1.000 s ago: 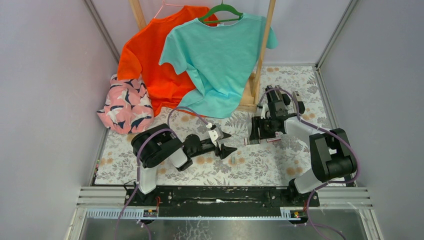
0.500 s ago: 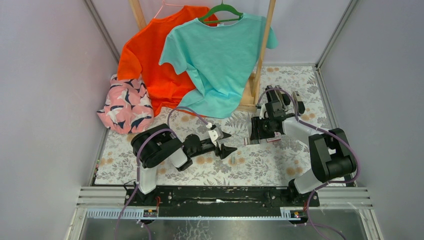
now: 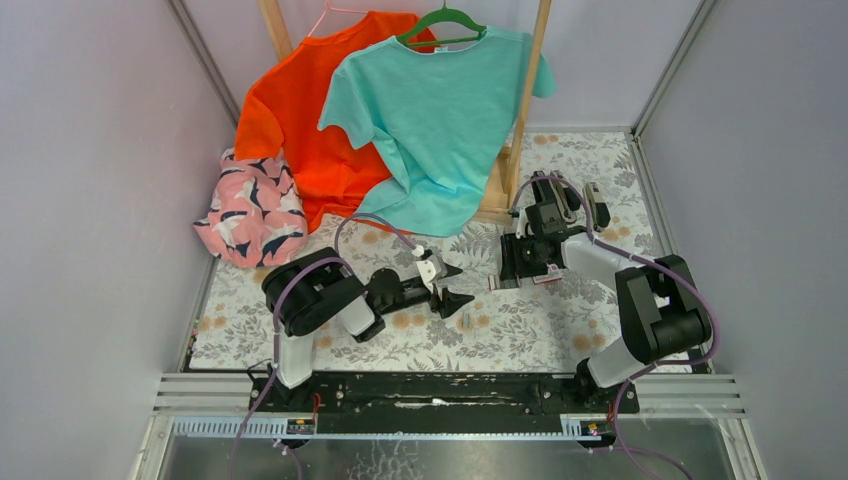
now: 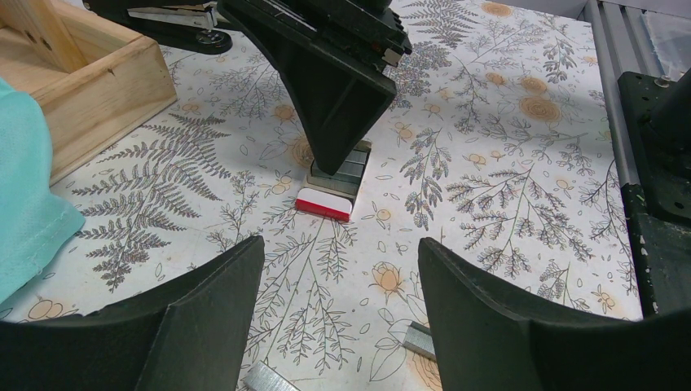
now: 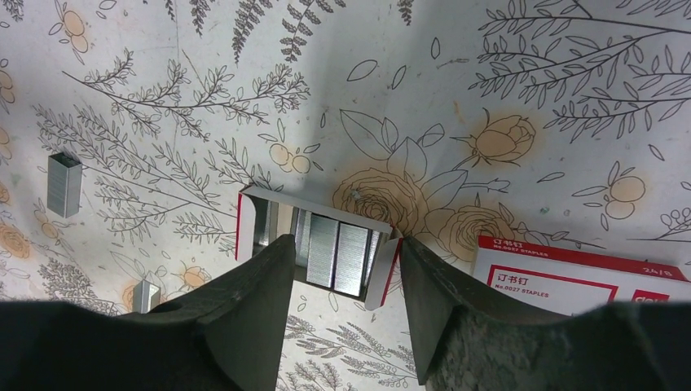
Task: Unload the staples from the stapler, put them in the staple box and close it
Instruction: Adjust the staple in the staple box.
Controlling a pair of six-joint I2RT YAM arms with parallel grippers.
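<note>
Floral table cover (image 3: pixel 520 330) fills the lower half of the top view; teal T-shirt (image 3: pixel 430 130) and orange T-shirt (image 3: pixel 300 130) hang at upper centre on a wooden rack (image 3: pixel 527 90); pink patterned cloth bundle (image 3: pixel 250 210) at left, against the wall; left gripper (image 3: pixel 466 284) centre frame, low over the cover, fingers spread wide, nothing between them; right gripper (image 5: pixel 342 240) right of centre in the top view, pointing down, jaws apart and straddling a small open staple tray (image 5: pixel 310 204) packed with silvery strips; whether the tips touch the tray, cannot tell; black stapler (image 4: pixel 175 18) lies at the upper left of the left wrist view, beyond the right gripper and just beside the rack's wooden base; red-and-white box sleeve (image 5: pixel 570 277) at lower right of the right wrist view, near the tray; loose staples (image 5: pixel 63 185) lie flat on the cover at far left of that view, well apart from the tray, a second short strip below them at the lower left.
</note>
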